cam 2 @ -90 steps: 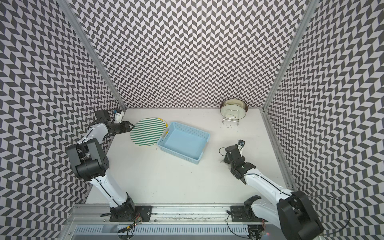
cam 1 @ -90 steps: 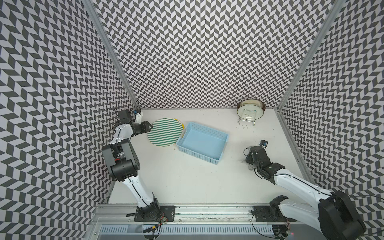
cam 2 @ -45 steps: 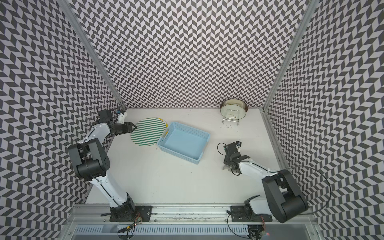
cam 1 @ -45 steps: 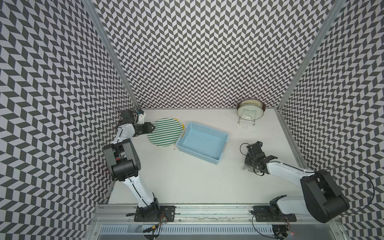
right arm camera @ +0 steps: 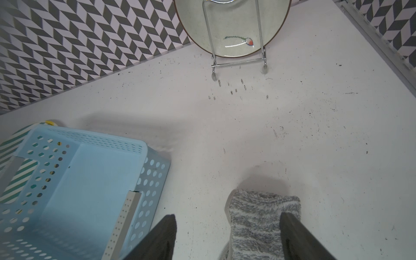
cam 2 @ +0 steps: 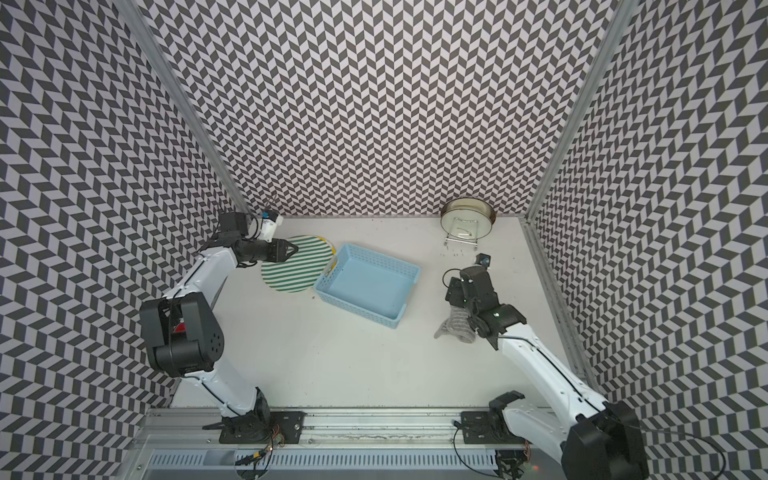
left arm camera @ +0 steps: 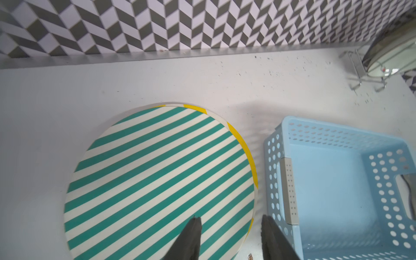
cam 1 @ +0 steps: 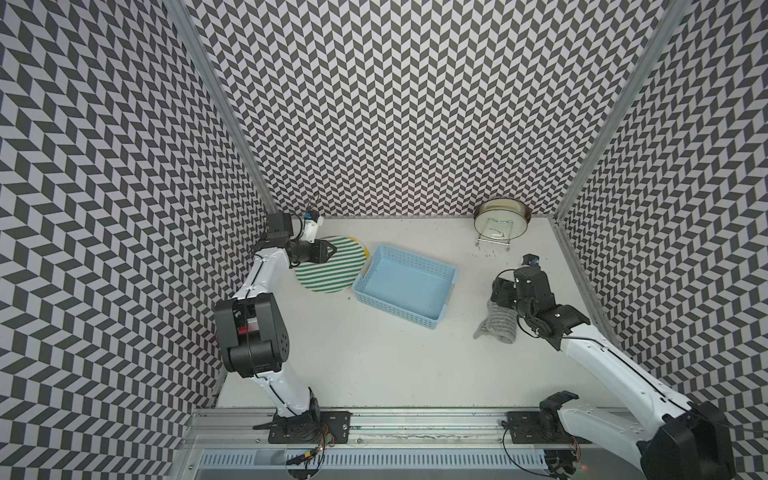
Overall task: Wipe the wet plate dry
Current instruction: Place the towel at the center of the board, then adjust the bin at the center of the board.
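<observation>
A green-and-white striped plate (cam 1: 328, 272) (cam 2: 297, 272) (left arm camera: 157, 171) lies flat at the back left, with a yellow edge showing under its far side. My left gripper (cam 1: 330, 252) (cam 2: 293, 249) (left arm camera: 231, 218) hovers open over the plate's rim; one finger is above the stripes and the other is past the edge, beside the basket. A grey striped cloth (cam 1: 498, 328) (cam 2: 455, 330) (right arm camera: 258, 216) lies crumpled on the table at the right. My right gripper (cam 1: 500, 293) (cam 2: 455, 295) (right arm camera: 227, 216) stands open just above it, one finger over the cloth, holding nothing.
A light blue perforated basket (cam 1: 415, 259) (cam 2: 374, 257) (left arm camera: 276, 180) (right arm camera: 153, 175) sits between the plate and the cloth, close against the plate. A pale plate (cam 1: 500, 222) (cam 2: 467, 216) (right arm camera: 231, 27) stands upright in a wire rack at the back right. Patterned walls enclose three sides.
My right gripper has opened and let the cloth go; the cloth now lies in plain view on the table. My left gripper has moved out over the striped plate, its jaws a little narrower.
</observation>
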{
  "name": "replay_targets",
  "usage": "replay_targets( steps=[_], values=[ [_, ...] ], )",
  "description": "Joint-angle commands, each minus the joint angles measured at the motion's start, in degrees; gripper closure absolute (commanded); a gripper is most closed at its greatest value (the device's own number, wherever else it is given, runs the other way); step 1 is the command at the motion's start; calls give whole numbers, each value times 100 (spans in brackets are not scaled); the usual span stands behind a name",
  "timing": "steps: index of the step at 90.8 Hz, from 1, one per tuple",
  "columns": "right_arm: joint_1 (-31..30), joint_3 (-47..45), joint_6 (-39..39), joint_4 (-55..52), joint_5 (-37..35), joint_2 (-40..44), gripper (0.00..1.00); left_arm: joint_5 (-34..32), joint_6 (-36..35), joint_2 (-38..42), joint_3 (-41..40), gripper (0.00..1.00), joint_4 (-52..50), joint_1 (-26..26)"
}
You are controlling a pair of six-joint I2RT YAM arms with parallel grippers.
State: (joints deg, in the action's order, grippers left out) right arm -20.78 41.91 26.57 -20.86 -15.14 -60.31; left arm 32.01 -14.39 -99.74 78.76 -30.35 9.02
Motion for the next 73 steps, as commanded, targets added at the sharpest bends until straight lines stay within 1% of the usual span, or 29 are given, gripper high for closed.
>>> replay_targets(
  steps=[1,11,25,42,47,51,55,65,73],
  values=[
    [38,-155,-180,371,313,199,24,-290,-105,-46,-142,61,346,-269],
    [38,-271,-79,532,546,215,24,-471,-142,-99,-226,62,386,-583],
    [33,-341,-38,487,539,194,24,-811,-146,-89,-514,61,539,-944],
    [38,-434,-31,475,625,355,24,-1479,-11,-84,-805,61,912,-1051],
    [38,-506,-41,529,620,413,25,-1623,20,-45,-854,66,1009,-1058],
    [38,-576,-36,580,574,461,25,-1710,25,-24,-893,82,1066,-1078],
    [45,-649,-41,631,540,503,25,-1814,14,-6,-931,90,1098,-1127],
    [38,-736,-46,684,510,555,25,-2034,-57,-32,-1039,91,1118,-1319],
    [38,-719,-41,648,493,541,25,-2028,-92,-90,-1131,89,1066,-1478]
  ],
)
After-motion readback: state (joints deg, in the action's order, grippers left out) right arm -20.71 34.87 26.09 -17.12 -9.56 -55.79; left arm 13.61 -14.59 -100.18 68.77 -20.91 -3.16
